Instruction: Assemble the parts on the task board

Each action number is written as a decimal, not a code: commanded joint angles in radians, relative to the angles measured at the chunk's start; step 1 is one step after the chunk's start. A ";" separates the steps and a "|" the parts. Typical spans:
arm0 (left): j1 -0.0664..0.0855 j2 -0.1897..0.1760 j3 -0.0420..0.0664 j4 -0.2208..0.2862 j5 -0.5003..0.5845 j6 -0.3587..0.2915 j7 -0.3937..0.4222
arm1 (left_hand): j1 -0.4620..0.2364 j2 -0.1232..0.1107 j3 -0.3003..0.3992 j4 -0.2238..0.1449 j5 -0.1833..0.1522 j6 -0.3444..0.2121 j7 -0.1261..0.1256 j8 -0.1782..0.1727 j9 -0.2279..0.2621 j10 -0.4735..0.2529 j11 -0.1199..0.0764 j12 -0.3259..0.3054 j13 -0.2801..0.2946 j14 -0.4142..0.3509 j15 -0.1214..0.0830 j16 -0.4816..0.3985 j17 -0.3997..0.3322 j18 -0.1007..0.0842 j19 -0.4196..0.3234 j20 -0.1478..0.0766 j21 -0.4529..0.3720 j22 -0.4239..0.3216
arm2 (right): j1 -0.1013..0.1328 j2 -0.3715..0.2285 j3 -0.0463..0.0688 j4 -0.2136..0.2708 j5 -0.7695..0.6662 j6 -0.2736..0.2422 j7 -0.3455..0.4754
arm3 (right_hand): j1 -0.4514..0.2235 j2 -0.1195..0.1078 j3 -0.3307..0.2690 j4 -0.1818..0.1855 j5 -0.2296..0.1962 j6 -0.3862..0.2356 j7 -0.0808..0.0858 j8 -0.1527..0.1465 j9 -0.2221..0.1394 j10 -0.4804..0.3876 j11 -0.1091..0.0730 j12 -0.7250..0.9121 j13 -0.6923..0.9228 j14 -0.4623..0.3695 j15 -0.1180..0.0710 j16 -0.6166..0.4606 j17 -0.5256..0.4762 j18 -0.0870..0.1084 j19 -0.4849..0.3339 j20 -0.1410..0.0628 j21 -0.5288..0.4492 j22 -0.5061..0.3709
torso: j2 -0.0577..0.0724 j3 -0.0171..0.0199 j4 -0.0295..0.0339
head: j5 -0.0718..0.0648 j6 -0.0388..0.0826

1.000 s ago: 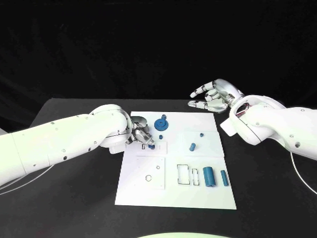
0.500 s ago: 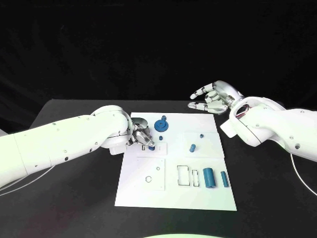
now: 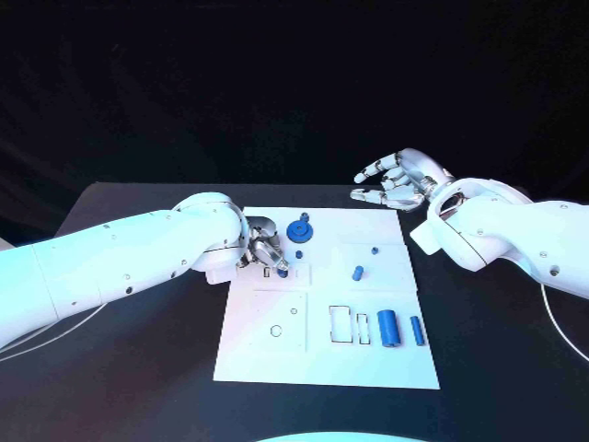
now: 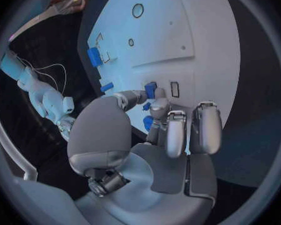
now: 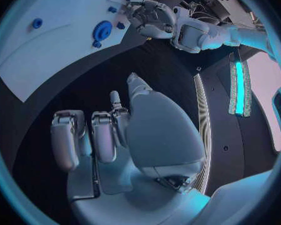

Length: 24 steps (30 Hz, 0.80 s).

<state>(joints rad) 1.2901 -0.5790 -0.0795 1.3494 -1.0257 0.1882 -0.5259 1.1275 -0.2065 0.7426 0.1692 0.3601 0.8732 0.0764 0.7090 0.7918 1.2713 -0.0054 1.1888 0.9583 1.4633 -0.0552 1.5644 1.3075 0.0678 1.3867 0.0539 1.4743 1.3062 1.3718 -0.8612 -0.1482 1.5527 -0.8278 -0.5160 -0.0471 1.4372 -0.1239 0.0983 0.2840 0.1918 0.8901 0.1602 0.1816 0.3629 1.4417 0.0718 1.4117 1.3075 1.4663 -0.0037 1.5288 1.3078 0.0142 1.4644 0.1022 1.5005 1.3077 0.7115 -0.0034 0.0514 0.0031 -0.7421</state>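
Hands at the board, left one on a part.
Left hand pinches a small blue peg at its fingertips, low over the white board near its far-left corner, beside the blue gear. Right hand hangs over the dark worktop just past the board's far-right corner, fingers loosely curled and apart, holding nothing. Two blue cylinders lie side by side toward the board's near right, another small peg mid-board.
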 commanded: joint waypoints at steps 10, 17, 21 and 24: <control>-0.005 0.012 -0.010 -0.008 0.027 0.032 -0.006 | -0.019 -0.008 0.147 -0.166 0.005 0.017 -0.015 -0.005 0.005 0.032 -0.007 0.019 0.023 0.107 -0.011 0.006 0.263 -0.011 0.011 -0.005 0.006 0.007 | -0.001 -0.003 0.000 0.004 -0.010 0.011 0.009 | 0.006 0.002 0.003 0.003 -0.004 -0.008 -0.001 0.003 -0.001 -0.007 0.003 -0.007 0.116 0.078 0.003 -0.007 0.163 0.006 0.069 0.001 -0.008 0.211 | 0.000 0.0004 0.0021 | -0.007 -0.006; -0.006 0.013 -0.010 -0.011 0.030 0.017 -0.007 | -0.046 -0.006 0.078 -0.132 -0.011 0.023 -0.030 -0.012 0.009 0.042 -0.018 0.018 0.027 0.107 -0.019 0.006 0.263 -0.012 0.014 -0.013 0.005 0.010 | -0.001 -0.003 0.000 0.004 -0.009 0.011 0.010 | 0.004 0.003 0.002 0.004 -0.002 -0.008 0.000 0.003 -0.002 -0.007 0.003 -0.006 0.116 0.078 0.003 -0.007 0.162 0.006 0.068 0.001 -0.008 0.211 | -0.001 0.0004 0.0006 | -0.005 -0.007; -0.006 0.013 -0.010 -0.012 0.031 0.013 -0.008 | -0.082 -0.005 -0.030 -0.076 -0.027 0.044 -0.036 -0.026 0.002 0.041 -0.022 0.018 0.032 0.107 -0.023 0.006 0.263 -0.013 0.016 -0.017 0.003 0.011 | -0.001 -0.003 0.000 0.004 -0.009 0.009 0.010 | 0.005 0.004 0.005 0.003 0.028 -0.010 0.000 0.005 -0.002 -0.008 0.003 -0.007 0.115 0.078 0.003 -0.008 0.161 0.006 0.068 0.001 -0.009 0.211 | -0.001 0.0002 0.0005 | -0.004 -0.006; -0.006 0.014 -0.010 -0.014 0.032 0.011 -0.008 | -0.085 -0.003 -0.119 -0.043 -0.030 0.054 -0.037 -0.038 -0.003 0.040 -0.022 0.019 0.038 0.107 -0.025 0.006 0.263 -0.013 0.017 -0.019 0.001 0.012 | -0.001 -0.004 0.000 0.003 -0.010 0.009 0.010 | 0.005 -0.004 0.002 0.002 0.015 -0.012 0.000 0.006 -0.003 -0.009 0.003 -0.008 0.114 0.078 0.003 -0.009 0.160 0.006 0.068 0.001 -0.010 0.210 | -0.001 0.0006 0.0010 | -0.004 -0.005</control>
<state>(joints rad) 1.2905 -0.5696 -0.0857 1.3325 -1.0095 0.1835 -0.5303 1.0471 -0.2107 0.6410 0.1187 0.3341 0.9217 0.0364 0.6740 0.7910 1.3124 -0.0285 1.2050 0.9953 1.4669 -0.0733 1.5644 1.3074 0.0679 1.4011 0.0395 1.4743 1.3082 1.3718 -0.8645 -0.1482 1.5545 -0.8280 -0.5159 -0.0459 1.4372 -0.1240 0.0982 0.2840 0.2142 0.8835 0.1594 0.1817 0.3614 1.4381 0.0754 1.4080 1.3076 1.4663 -0.0037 1.5249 1.3076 0.0143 1.4644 0.1022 1.4959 1.3074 0.7104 -0.0031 0.0522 -0.0006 -0.7482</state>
